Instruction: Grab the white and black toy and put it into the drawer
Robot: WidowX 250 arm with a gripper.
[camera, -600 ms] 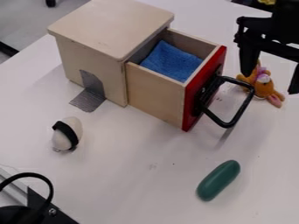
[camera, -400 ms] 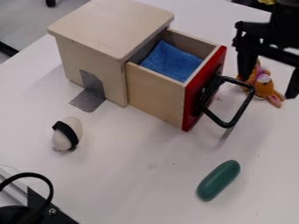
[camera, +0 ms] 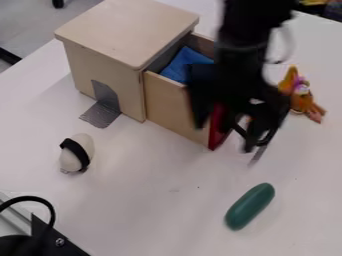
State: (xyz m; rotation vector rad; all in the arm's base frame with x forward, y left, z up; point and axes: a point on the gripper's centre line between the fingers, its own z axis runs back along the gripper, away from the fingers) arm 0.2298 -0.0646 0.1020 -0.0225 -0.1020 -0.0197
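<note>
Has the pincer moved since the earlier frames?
Yes. The pincer has shifted left and down in the picture, from around the orange plush toy to in front of the red drawer front.

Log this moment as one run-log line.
black two-finger gripper: open, above red-fronted wooden drawer | drawer: pulled out, blue cloth inside | white-and-black egg-shaped toy: on white table, not yet grasped

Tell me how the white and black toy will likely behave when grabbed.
The white and black toy may roll if nudged off-centre, since its body is rounded like an egg. It looks stiff rather than floppy, holding a smooth, full shape. Its white ends could prove slippery, as they curve away from the black band.
</note>
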